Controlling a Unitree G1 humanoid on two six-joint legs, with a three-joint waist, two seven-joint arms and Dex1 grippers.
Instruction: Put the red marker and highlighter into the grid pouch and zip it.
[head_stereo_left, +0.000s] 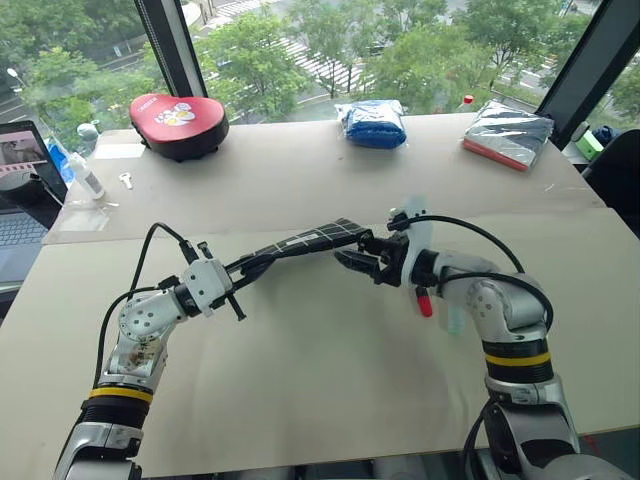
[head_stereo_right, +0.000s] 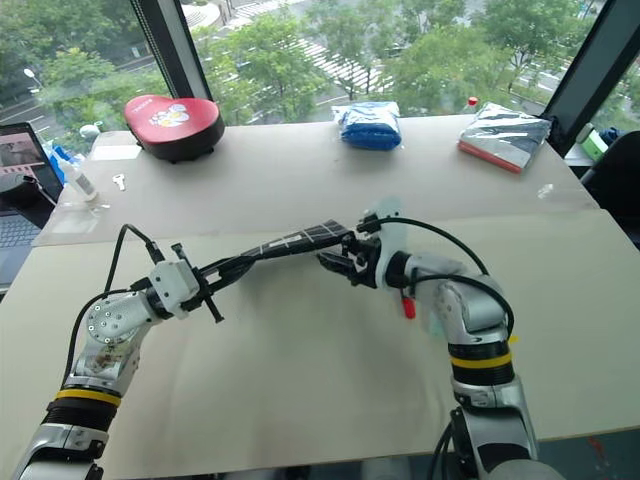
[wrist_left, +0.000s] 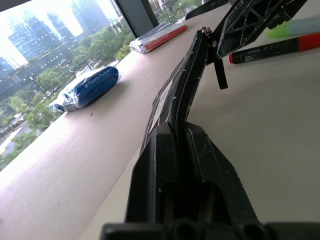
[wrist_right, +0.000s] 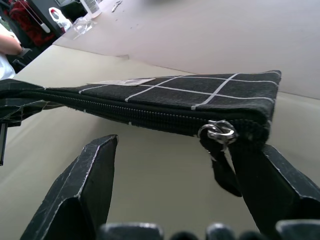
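The grid pouch (head_stereo_left: 312, 239) hangs above the table, held by one end with my left gripper (head_stereo_left: 247, 266) shut on it. Its zipper edge (wrist_left: 186, 85) runs away from that gripper's fingers. My right gripper (wrist_right: 175, 172) stands open at the pouch's other end, just below the metal zipper pull (wrist_right: 218, 131). The black pull strap (wrist_right: 223, 172) hangs close to one of the fingers (wrist_right: 272, 182). The zip looks closed along the stretch I see. The red marker (head_stereo_left: 424, 300) lies on the table under my right wrist, with the pale green highlighter (wrist_left: 295, 27) beside it.
Along the far window edge sit a red heart-shaped case (head_stereo_left: 178, 122), a blue packet (head_stereo_left: 373, 124) and a silver packet (head_stereo_left: 507, 133). A laptop (head_stereo_left: 18, 195), a small bottle (head_stereo_left: 85, 176) and a key (head_stereo_left: 126, 180) are at the far left.
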